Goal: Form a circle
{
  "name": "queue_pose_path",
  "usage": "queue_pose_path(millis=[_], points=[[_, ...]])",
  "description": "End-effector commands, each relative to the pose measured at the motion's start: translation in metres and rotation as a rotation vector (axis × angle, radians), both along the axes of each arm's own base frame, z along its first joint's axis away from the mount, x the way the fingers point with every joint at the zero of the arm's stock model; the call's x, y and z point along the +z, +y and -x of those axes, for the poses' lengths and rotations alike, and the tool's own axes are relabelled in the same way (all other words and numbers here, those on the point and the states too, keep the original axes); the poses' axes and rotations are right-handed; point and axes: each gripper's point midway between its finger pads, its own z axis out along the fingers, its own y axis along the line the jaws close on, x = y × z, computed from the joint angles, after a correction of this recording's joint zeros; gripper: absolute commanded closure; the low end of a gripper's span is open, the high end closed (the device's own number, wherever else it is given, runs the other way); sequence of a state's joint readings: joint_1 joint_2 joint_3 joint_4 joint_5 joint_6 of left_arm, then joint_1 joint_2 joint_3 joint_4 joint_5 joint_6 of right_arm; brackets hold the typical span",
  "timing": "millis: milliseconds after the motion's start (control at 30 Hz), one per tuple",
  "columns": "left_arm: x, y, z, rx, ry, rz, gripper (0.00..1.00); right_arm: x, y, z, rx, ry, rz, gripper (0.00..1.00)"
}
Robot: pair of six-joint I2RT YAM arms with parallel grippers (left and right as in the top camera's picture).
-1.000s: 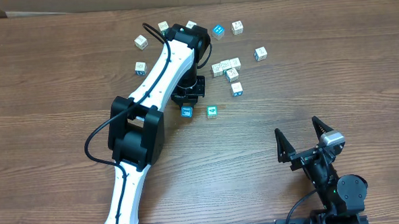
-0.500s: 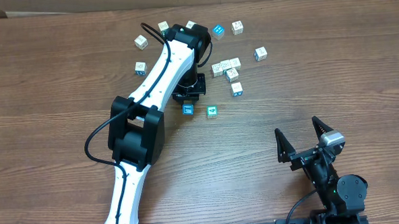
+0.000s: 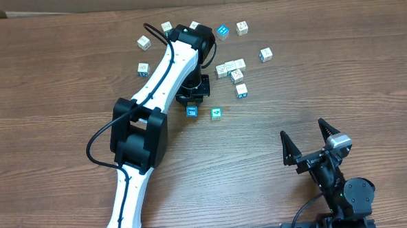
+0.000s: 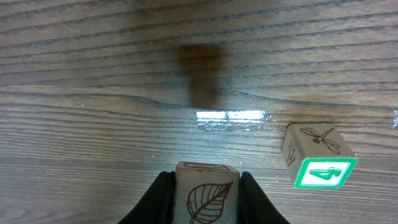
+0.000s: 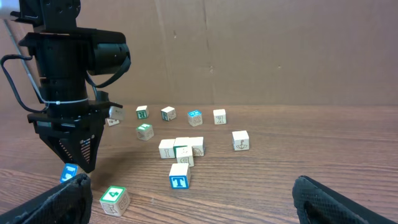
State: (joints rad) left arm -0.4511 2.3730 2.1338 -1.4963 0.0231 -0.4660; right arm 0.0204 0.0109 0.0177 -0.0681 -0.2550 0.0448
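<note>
left gripper pinches the leaf cube; the number-four cube lies just beside, to its right.

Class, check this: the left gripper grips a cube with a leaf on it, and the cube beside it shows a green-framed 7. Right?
Not quite. The left gripper does grip the leaf cube, but the neighbouring cube shows a green-framed 4, not a 7; the left wrist view shows it.

I see a wood-grain table with a glossy glare patch, pale wooden cubes with smooth printed faces, and a left arm of white and matt black plastic.
</note>
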Motion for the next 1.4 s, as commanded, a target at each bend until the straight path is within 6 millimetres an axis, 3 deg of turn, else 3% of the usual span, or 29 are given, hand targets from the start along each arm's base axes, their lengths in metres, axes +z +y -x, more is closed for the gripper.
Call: queue_pose_path(millis=[0, 533, 1167, 1267, 1367], points=[[0.015, 0.000, 0.001, 0.011, -0.025, 0.009, 0.96, -0.002, -0.002, -0.001, -0.011, -0.006, 0.005, 0.00], [-0.003, -0.002, 0.007, -0.001, -0.012, -0.005, 0.96, -0.002, -0.002, -0.001, -0.011, -0.006, 0.005, 0.00], [-0.008, -0.024, -0.029, 0.036, -0.165, 0.070, 0.96, -0.002, -0.002, -0.001, -0.011, -0.006, 0.005, 0.00], [-0.008, -0.030, -0.031, 0.027, -0.183, 0.080, 0.86, -0.002, -0.002, -0.001, -0.011, -0.006, 0.005, 0.00], [-0.007, -0.035, -0.030, 0.017, -0.186, 0.083, 0.85, -0.002, -0.002, -0.001, -0.011, -0.006, 0.004, 0.00]])
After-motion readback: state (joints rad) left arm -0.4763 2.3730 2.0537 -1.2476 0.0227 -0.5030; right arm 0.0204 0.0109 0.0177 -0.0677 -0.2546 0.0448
